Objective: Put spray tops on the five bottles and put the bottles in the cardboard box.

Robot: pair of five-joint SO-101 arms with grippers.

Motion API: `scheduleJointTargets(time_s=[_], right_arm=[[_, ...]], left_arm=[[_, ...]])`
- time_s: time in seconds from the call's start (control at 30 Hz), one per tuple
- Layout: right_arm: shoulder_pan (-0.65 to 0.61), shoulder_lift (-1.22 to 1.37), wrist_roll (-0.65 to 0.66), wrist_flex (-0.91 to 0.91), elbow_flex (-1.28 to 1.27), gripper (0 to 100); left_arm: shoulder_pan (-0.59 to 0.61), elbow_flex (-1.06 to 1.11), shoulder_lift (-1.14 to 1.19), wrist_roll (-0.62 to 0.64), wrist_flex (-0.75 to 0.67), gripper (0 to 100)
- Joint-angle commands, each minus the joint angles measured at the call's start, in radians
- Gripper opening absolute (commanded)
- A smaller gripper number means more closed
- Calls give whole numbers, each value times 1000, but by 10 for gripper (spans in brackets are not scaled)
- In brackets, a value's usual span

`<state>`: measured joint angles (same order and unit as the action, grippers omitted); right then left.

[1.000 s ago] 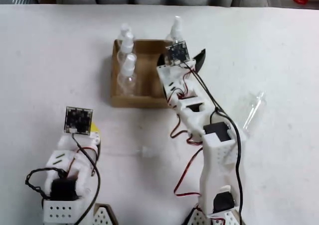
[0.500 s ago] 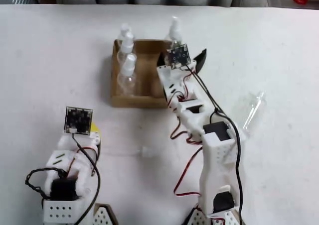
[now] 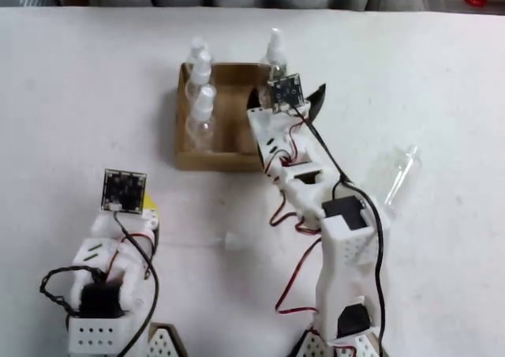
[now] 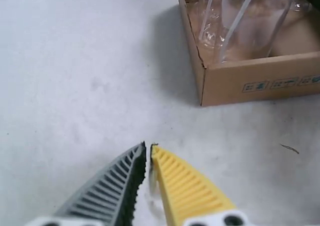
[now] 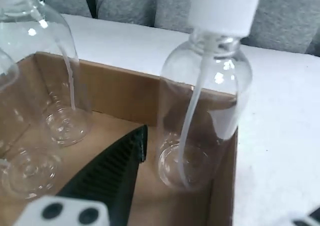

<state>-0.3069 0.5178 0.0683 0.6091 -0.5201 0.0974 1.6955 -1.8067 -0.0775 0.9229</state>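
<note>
We take the cardboard box [image 3: 225, 161] as our marker. The right gripper [image 3: 285, 95] hangs over the box's right wall near the far corner. Its jaws are spread wide and grasp nothing. One black finger [image 5: 116, 172] sits inside the box and the other outside the right wall. Just ahead of that inner finger, a capped bottle [image 5: 202, 111] stands upright in the box's far right corner, close against the cardboard. We see its dip tube curving down to the base. Along the box's left wall stands a row of capped bottles [image 3: 203, 96], also upright. We cannot count them with certainty. An uncapped bottle [image 3: 398, 175] lies on its side on the table [image 3: 87, 88], well apart from the box on its right. A loose spray top [image 3: 233, 241] lies on the table on the box's near side, apart from it. The left gripper [image 4: 148, 148] rests low over the table off the box's near left corner. Its grey and yellow fingers are pressed together with nothing between them.
</note>
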Motion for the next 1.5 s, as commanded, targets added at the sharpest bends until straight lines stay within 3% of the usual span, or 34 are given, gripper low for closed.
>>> scheduleJointTargets(time_s=[0.0, 0.43, 0.9, 1.27, 1.47], right_arm=[[-8, -53, -6, 10, -8, 501], [-5, -76, -12, 10, -14, 501], [-28, -397, -12, 1, -261, 501], [19, -745, -8, -259, -446, 501], [71, -1003, -6, -510, -535, 501]], left_arm=[[12, -3, -13, -11, -18, 20], [12, -3, -13, -11, -32, 20], [12, -3, -13, -11, -32, 20], [12, -3, -13, -11, -28, 20], [12, -3, -13, -11, -25, 20]])
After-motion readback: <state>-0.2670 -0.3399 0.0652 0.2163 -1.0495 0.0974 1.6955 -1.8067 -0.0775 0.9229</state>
